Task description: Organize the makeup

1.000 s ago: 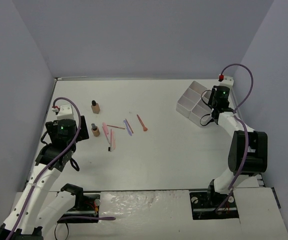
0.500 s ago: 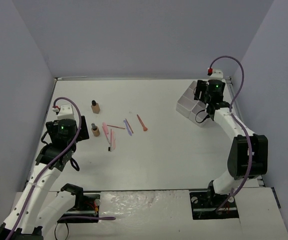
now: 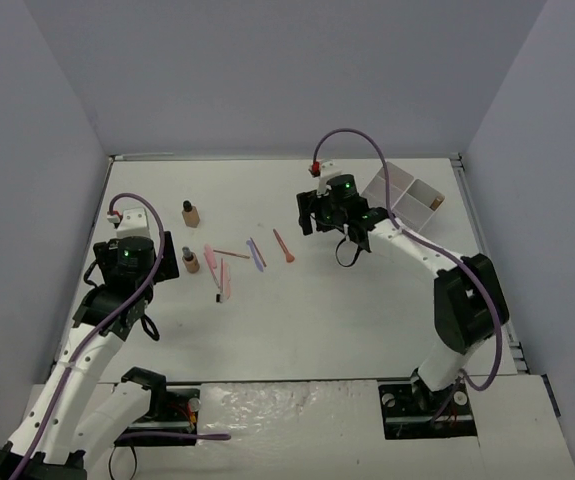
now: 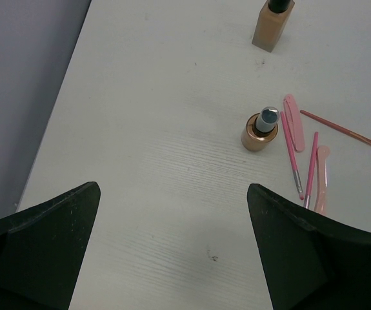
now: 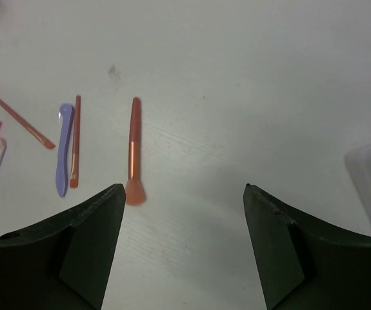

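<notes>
Left wrist — pincer (image 4: 173, 194) agape, seemingly hovering.

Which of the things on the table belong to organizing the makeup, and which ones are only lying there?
Belong to the job:
- pink sticks
- tan bottle beside them
- second tan bottle
- purple stick
- orange brush

Not makeup:
- compartment tray, probably where the makeup should go
- table

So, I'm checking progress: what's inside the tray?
One small tan item sits at the tray's right end, and nothing else shows in its compartments. The right arm hides its near-left corner.
</notes>
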